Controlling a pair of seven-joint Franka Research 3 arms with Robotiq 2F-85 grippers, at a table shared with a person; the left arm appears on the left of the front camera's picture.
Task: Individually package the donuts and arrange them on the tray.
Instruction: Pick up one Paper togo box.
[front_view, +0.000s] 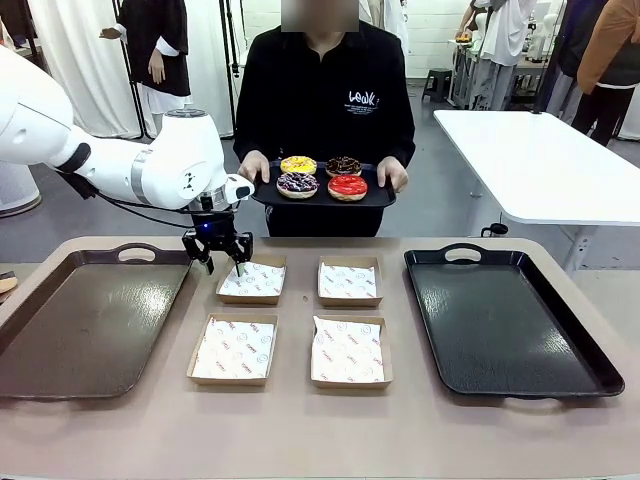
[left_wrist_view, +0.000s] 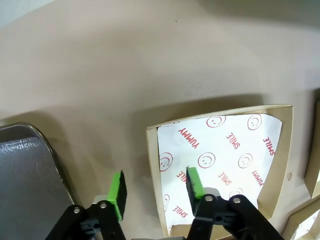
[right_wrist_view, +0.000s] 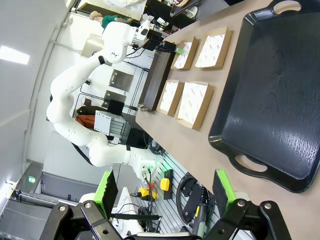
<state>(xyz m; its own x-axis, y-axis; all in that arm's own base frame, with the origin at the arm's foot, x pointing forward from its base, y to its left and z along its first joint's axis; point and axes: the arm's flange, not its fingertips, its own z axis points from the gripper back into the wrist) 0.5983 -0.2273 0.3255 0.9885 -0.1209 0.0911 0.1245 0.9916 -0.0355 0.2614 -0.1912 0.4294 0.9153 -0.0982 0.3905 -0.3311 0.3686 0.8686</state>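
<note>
Across the table a person holds a small dark tray with four donuts: yellow, chocolate, purple with sprinkles and red. My left gripper hangs open just over the left wall of the far-left paper-lined box. In the left wrist view that box has its left wall between the green fingers of my gripper, which grips nothing. My right gripper is open and empty, off the table's end beyond the black tray.
Four lined cardboard boxes sit in a square mid-table, including the near-left, far-right and near-right. A brown tray lies left, a black tray right. A white table stands behind.
</note>
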